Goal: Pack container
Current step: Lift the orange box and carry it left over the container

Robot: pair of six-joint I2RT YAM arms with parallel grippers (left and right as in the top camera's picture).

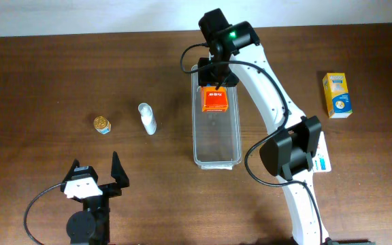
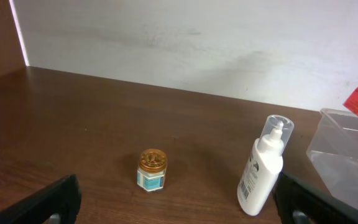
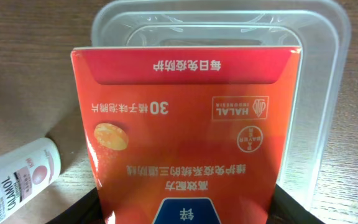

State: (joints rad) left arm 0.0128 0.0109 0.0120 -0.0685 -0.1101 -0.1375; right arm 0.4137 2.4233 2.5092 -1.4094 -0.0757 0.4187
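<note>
The clear plastic container point(image 1: 216, 133) lies lengthwise at the table's middle. My right gripper point(image 1: 216, 80) hangs over its far end, shut on an orange box point(image 1: 216, 101) point(image 3: 185, 130) that it holds above the container's point(image 3: 319, 74) open top. My left gripper point(image 1: 99, 178) rests near the front left edge, open and with nothing between its fingers point(image 2: 58, 199). A white bottle point(image 1: 147, 118) point(image 2: 263, 168) and a small gold-lidded jar point(image 1: 101, 124) point(image 2: 152, 170) stand left of the container point(image 2: 347, 155).
A yellow box point(image 1: 337, 95) lies at the far right of the table. The white bottle point(image 3: 17, 177) sits close to the container's left wall. The right arm's base stands at the front right.
</note>
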